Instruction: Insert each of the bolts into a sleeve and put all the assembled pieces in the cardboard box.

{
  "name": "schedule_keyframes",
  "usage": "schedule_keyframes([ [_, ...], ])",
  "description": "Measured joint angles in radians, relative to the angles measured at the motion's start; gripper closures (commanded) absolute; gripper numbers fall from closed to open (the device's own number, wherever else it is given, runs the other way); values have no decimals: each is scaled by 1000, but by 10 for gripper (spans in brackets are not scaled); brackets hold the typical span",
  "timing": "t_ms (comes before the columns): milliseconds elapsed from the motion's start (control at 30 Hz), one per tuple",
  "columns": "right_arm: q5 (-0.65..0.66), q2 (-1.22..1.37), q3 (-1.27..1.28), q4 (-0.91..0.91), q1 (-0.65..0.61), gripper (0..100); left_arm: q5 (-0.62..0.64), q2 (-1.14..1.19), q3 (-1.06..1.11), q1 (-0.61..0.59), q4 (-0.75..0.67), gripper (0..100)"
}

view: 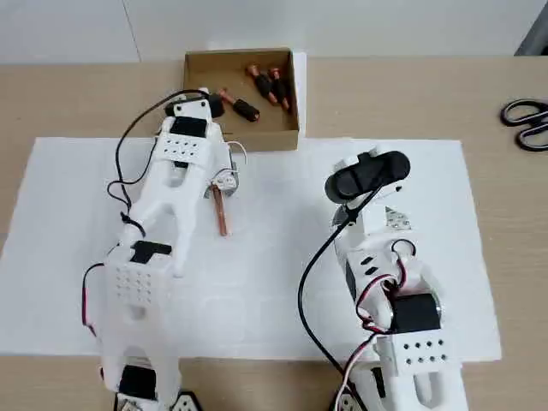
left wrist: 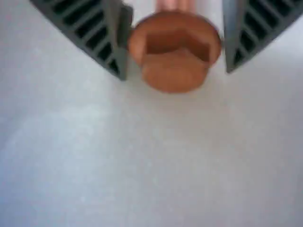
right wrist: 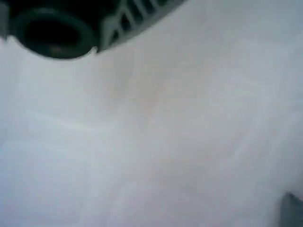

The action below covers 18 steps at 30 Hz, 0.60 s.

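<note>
Left gripper point(left wrist: 175, 71): jaws apart, holding the bolt point(left wrist: 173, 52). The head sits between them, close against both ribbed fingers.
Bolt, cut off: my left wrist view gives me the head and barely any shank, which runs out past the picture's edge. The high view shows the reverse: a thin copper shank held by my left gripper above the white paper point(view: 257, 291), one end running in under my left arm.
Right gripper point(right wrist: 128, 19): apart or together, I cannot tell; too little of it shows, and that is blurred.
Sleeve point(right wrist: 54, 30): a black round mouth right against my right gripper, above the paper. Its length is hidden behind the opening, and I can't make out whether it is clamped.
Cardboard box point(view: 257, 141): beyond my left gripper, at the paper's far edge. My left arm's black end covers its near corner.
Assembled pieces point(view: 261, 83): I count three in the box, copper bolts in black sleeves — only the high view has them.
Scissors point(view: 527, 120): well off to the outer side of my right arm, on the wood table point(view: 77, 94), clipped by the picture's edge.
Textures: the bolt head is smooth, round and copper-brown with a squared recess. My left fingers are dark grey and ribbed, the paper is matte white, and the box is plain brown card.
</note>
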Motion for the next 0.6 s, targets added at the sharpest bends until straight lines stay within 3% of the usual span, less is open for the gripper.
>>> schedule_keyframes([
  [167, 0, 0, 0, 0, 3, 994, -5, 2, -8, 0, 5, 874],
  [433, 0, 0, 0, 0, 2, 994, -3, 18, -140, 58, 241, 874],
  [600, 0, 0, 0, 0, 2, 994, 48, 18, -146, 72, 256, 874],
])
